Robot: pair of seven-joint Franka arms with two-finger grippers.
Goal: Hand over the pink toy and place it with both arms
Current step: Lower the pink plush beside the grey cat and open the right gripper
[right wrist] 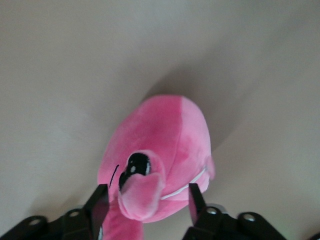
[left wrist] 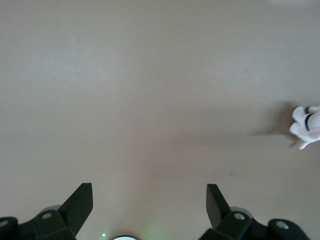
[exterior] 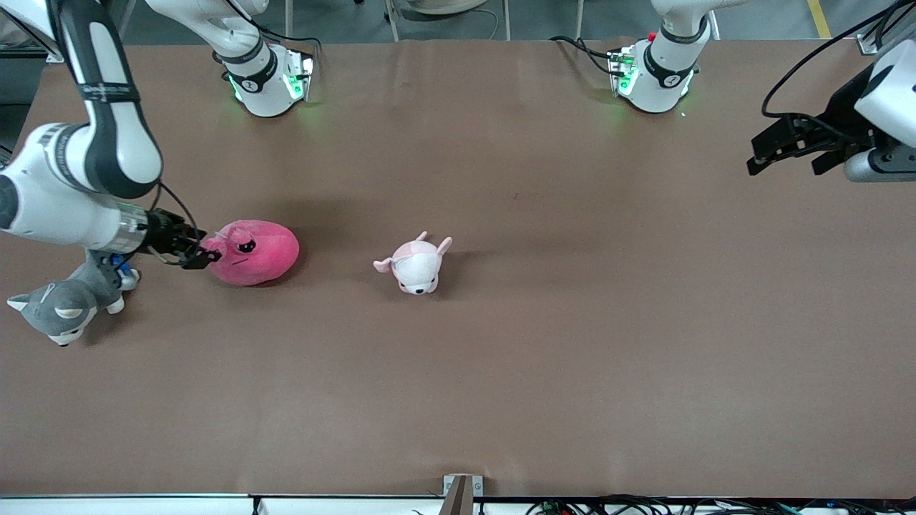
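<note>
Brown paper covers the tabletop [exterior: 501,372] from edge to edge in the front view, with both arm bases standing along its top and glowing green. Three plush toys lie on it: the pink toy [exterior: 257,254] toward the right arm's end, a small pale pink-and-white plush [exterior: 416,265] near the middle, and a grey cat plush [exterior: 64,306] at the right arm's end, nearer the camera and partly covered by the right arm. The right tool [exterior: 200,252] is well above the tabletop at the pink toy's end, its fingers opening above the toy, clear of it. The left tool [exterior: 787,150] hangs over the left arm's end of the tabletop, moving, its arm cut off by the frame. Grey lettering on the arm bands is too small to read.

From the left wrist, the left tool [left wrist: 150,200] shows two fingers spread wide over bare tabletop [left wrist: 150,90], holding nothing. One pale plush [left wrist: 306,127] sits cut off at the frame's edge.

From the right wrist, the right tool [right wrist: 147,205] has its two fingers opening above the pink toy [right wrist: 165,145], clear of the plush. One black eye shows; the toy's lower part is cut off by the frame.
</note>
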